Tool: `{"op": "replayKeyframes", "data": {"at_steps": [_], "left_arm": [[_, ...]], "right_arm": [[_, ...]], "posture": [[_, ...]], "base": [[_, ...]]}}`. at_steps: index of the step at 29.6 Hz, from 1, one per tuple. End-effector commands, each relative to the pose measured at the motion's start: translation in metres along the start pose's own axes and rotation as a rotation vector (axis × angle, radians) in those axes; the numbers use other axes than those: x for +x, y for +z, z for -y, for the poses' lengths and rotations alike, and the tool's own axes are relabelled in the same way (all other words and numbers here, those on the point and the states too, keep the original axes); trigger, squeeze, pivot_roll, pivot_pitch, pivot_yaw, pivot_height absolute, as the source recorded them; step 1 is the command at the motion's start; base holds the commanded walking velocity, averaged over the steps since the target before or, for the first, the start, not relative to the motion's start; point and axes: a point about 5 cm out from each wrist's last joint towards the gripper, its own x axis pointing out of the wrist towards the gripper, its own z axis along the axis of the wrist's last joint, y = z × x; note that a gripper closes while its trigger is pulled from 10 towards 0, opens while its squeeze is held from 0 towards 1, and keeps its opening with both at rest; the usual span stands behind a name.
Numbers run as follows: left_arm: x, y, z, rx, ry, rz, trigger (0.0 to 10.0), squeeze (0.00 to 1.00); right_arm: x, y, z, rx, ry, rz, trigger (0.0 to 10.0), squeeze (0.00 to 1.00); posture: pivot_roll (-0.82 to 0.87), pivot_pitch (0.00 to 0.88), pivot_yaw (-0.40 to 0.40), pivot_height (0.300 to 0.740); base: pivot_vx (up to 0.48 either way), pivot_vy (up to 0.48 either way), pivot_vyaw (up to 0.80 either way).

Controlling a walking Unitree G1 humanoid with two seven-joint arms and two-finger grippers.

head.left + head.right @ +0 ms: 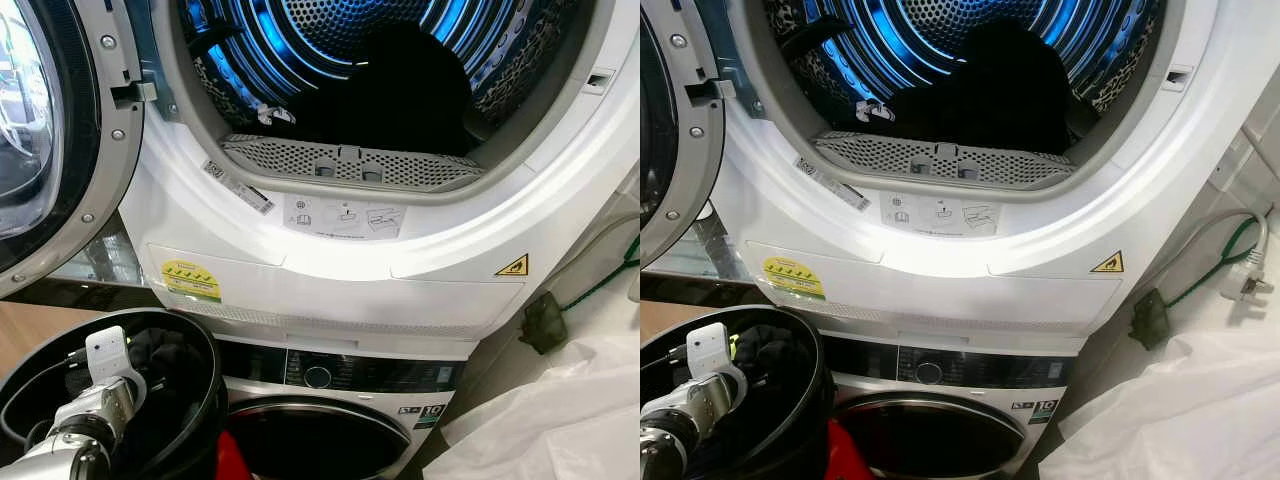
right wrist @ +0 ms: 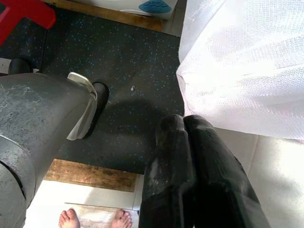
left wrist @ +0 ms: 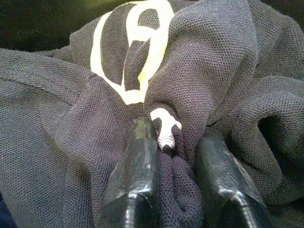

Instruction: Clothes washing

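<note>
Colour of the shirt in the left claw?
Dark grey mesh shirt, pale yellow print; left wrist view.

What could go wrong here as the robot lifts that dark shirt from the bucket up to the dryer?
1. The left gripper pinches only a small fold of the shirt; it might slip out during the lift.
2. The rest of the shirt lies bunched in the bucket and may snag its rim.
3. The dryer drum already holds dark clothes near the opening, so the shirt may hang over the lip.

Dryer mouth (image 1: 390, 60) gapes open; dark laundry (image 1: 1000, 90) heaped inside.
</note>
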Motion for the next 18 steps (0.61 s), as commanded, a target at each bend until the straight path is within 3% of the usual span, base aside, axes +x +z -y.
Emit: {"op": "replayKeyframes", "data": {"at_steps": [1, 4, 10, 15, 18], "left_arm": [[0.000, -0.011, 0.004, -0.009, 0.003, -0.032, 0.0, 0.00], [0.000, -0.009, 0.004, -0.007, 0.007, -0.015, 0.0, 0.00], [0.000, -0.011, 0.010, 0.082, 0.008, 0.043, 0.0, 0.00], [-0.002, -0.010, 0.018, 0.106, 0.008, 0.158, 0.0, 0.00], [-0.010, -0.018, 0.019, 0.145, 0.014, 0.310, 0.0, 0.00]], "right_arm": [[-0.001, 0.000, 0.005, 0.008, -0.013, -0.002, 10.0, 0.00], [-0.001, 0.000, 0.004, 0.007, -0.010, -0.002, 10.0, 0.00], [0.000, 0.000, 0.003, 0.012, -0.007, -0.003, 10.0, 0.00], [-0.001, -0.003, 0.003, 0.017, -0.014, -0.010, 10.0, 0.00], [-0.002, -0.006, 0.002, 0.019, -0.013, -0.017, 10.0, 0.00]], "posture": [[-0.03, 0.000, -0.139, 0.740], [-0.03, 0.000, -0.139, 0.740], [-0.02, 0.000, -0.131, 0.740], [-0.02, 0.000, -0.127, 0.740], [-0.01, 0.000, -0.117, 0.740]], "base": [[0.000, 0.000, 0.00], [0.000, 0.000, 0.00], [0.000, 0.000, 0.00], [0.000, 0.000, 0.00], [0.000, 0.000, 0.00]]}}
